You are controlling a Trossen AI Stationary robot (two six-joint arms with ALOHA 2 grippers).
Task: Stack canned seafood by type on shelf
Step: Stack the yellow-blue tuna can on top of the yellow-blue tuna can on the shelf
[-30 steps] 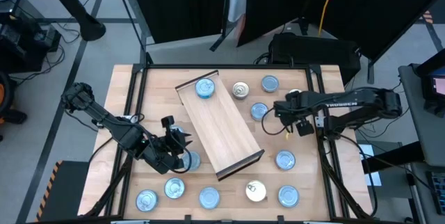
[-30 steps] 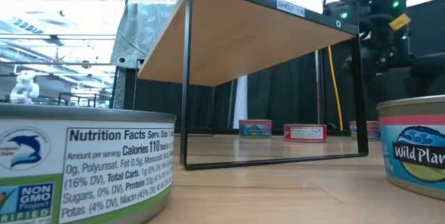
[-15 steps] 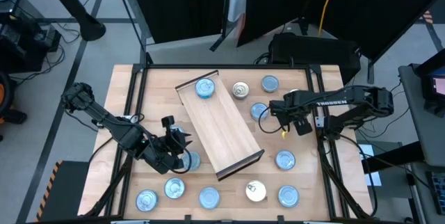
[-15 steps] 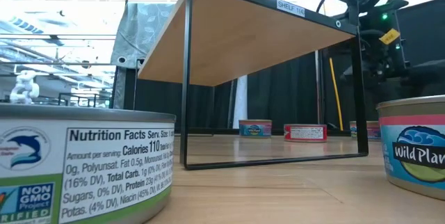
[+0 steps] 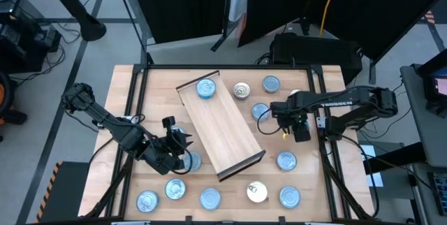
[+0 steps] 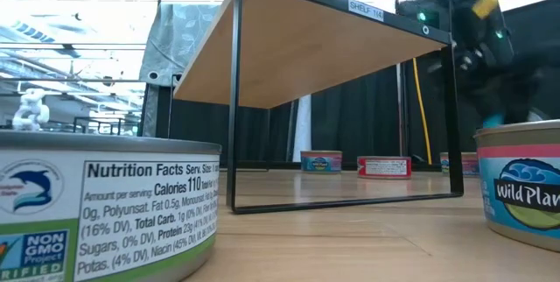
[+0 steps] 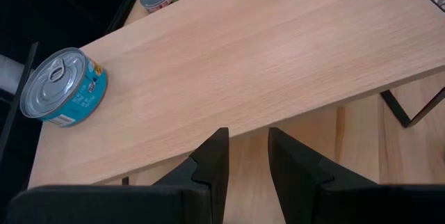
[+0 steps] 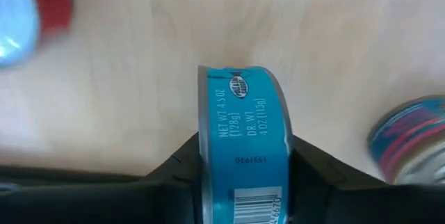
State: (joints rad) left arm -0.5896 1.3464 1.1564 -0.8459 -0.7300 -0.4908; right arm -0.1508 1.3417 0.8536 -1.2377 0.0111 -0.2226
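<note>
A wooden tabletop (image 5: 157, 92) framed in black sits among dark curtains. At eight o'clock the left gripper (image 5: 183, 149), fingers slightly parted and empty, faces the angled shelf (image 5: 222, 131), which bears one tin (image 5: 205, 88) at its eleven o'clock end. Only the right wrist view shows the right gripper (image 8: 243, 161) clamping a teal tin (image 8: 245, 130) on edge at three o'clock. Loose tins (image 5: 210, 198) line six o'clock.

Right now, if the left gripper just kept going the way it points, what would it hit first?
Probably the shelf: the left gripper points at its near long edge, empty and slightly parted. The lone tin on it sits off to one side.
</note>
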